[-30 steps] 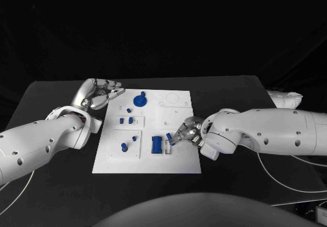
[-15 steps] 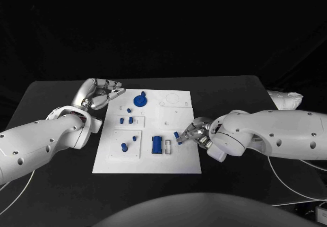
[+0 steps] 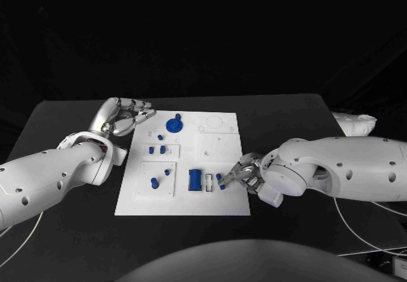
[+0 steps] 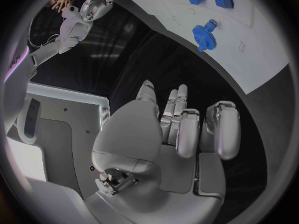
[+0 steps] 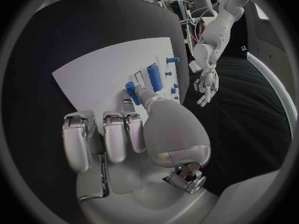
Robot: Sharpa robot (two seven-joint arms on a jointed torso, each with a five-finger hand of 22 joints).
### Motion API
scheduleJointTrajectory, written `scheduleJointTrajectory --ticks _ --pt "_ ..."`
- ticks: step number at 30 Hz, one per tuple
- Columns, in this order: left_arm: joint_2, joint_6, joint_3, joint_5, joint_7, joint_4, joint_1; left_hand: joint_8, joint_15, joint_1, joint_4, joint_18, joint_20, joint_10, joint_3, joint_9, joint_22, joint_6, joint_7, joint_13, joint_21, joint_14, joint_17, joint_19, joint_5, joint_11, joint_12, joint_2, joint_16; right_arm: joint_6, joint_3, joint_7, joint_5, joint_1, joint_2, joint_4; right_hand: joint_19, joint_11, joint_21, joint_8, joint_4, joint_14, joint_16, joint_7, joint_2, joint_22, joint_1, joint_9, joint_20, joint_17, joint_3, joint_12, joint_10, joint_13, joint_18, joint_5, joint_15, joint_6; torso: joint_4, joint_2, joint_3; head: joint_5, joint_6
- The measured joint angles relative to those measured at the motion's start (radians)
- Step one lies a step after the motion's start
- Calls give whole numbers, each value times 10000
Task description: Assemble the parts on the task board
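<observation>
The white task board (image 3: 222, 198) lies in the middle of the black table. My right hand (image 3: 242, 171) hovers at the board's right edge and pinches a small blue peg (image 3: 220, 178) between thumb and finger; the right wrist view shows the same peg (image 5: 130, 91) at the fingertips (image 5: 138, 90) over the board (image 5: 93, 77). Just left of the peg are a narrow white slot (image 3: 209, 182) and a tall blue block (image 3: 195, 179). My left hand (image 3: 127, 116) rests off the board's far left corner with its fingers curled in and nothing in them.
A blue gear (image 3: 174, 124) lies at the board's far left, also seen as the gear (image 4: 202, 33) in the left wrist view. Several small blue pieces (image 3: 157, 149) stand down the board's left side. A white object (image 3: 356, 123) lies at the table's right edge.
My right hand has drawn back toward me and slightly right along the board's right side, carrying the blue peg. The left hand has not moved.
</observation>
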Motion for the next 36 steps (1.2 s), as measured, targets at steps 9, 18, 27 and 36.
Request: scheduleJointTrajectory --ticks 9,18,27,36 --pt "7 5 -1 -1 -7 -5 0 0 0 0 0 0 0 0 0 0 0 0 0 0 0 0 -1 0 0 0 0 0 0 209 0 -80 560 0 244 -30 0 0 0 -58 0 0 0 -4 -53 0 -52 -17 0 8 0 0 0 0 0 -7 0 6 2 6 -1 -7 0" --pt "2 8 -1 -1 -10 -7 0 0 0 0 0 0 0 0 0 0 0 0 0 0 0 0 -2 0 0 0 0 0 0 274 0 -108 839 -1 484 -188 0 -1 0 -60 0 0 0 -5 -53 2 -52 -19 0 7 0 0 0 0 0 -8 0 5 5 4 0 -13 0" --pt "2 11 -1 -2 -10 -14 0 0 0 0 0 0 0 0 0 0 0 0 0 0 0 0 -3 0 0 0 0 0 0 191 0 -95 950 -5 506 -201 0 -1 0 -67 0 0 0 -6 -53 7 -51 -25 -1 6 0 0 0 0 0 -9 -1 3 5 4 -2 -3 0" --pt "7 15 -1 -2 -10 -22 -1 0 0 0 0 0 0 0 0 0 0 0 0 0 0 0 -4 0 0 0 0 0 0 65 -2 -52 981 -9 554 -213 0 -1 0 -68 0 0 0 -6 -54 6 -51 -38 -1 5 0 0 0 0 0 -12 -1 2 2 2 2 -3 0"
